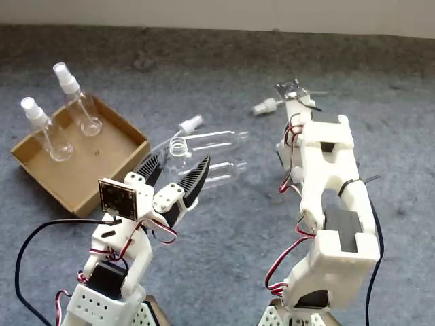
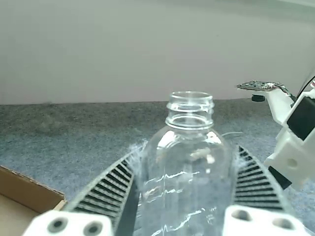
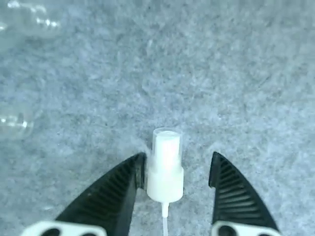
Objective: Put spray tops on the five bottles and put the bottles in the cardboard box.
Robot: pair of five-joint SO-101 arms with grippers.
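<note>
My left gripper (image 1: 182, 160) (image 2: 188, 152) is shut on a clear, capless bottle (image 1: 178, 151) (image 2: 189, 162), which it holds upright above the carpet beside the cardboard box (image 1: 76, 197). Two bottles with white spray tops (image 1: 45, 128) (image 1: 77, 97) stand in the box. Two more clear bottles (image 1: 219, 138) (image 1: 228, 172) lie on the carpet just beyond the held one. My right gripper (image 3: 178, 157) is open, low over the carpet. A white spray top (image 3: 165, 167) lies between its fingers, close against one of them.
Loose spray tops (image 1: 191, 124) (image 1: 265, 106) lie on the grey carpet behind the lying bottles. The right arm (image 1: 329, 190) stretches up the right side. A corner of the box (image 2: 24, 189) is near the left gripper, and the other arm (image 2: 293, 132) is beside the bottle.
</note>
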